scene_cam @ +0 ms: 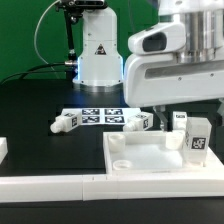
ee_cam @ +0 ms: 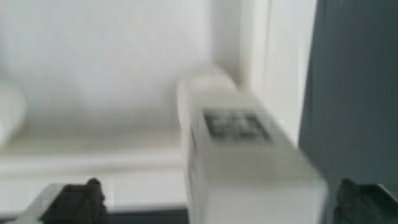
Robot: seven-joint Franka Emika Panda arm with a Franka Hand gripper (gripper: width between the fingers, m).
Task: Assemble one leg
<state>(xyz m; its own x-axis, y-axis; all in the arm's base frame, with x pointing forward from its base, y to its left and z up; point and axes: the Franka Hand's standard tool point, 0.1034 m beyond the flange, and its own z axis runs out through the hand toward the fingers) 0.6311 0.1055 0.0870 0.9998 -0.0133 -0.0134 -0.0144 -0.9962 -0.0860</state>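
One leg [scene_cam: 197, 135], a stubby white block with a black-and-white tag, stands upright on the near right corner of the large white panel [scene_cam: 145, 155]. My gripper [scene_cam: 190, 105] hangs directly above it. In the wrist view the leg [ee_cam: 240, 150] lies between my two dark fingertips [ee_cam: 71, 200], which stand wide apart and touch nothing. The gripper [ee_cam: 217, 205] is open. The panel [ee_cam: 107, 110] fills the view behind the leg.
Three more legs lie on the black table: one [scene_cam: 66, 122] at the exterior view's left, one [scene_cam: 137, 121] behind the panel, one [scene_cam: 181, 118] further right. The marker board [scene_cam: 98, 114] lies before the robot base [scene_cam: 98, 60]. A white rail [scene_cam: 60, 185] runs along the front.
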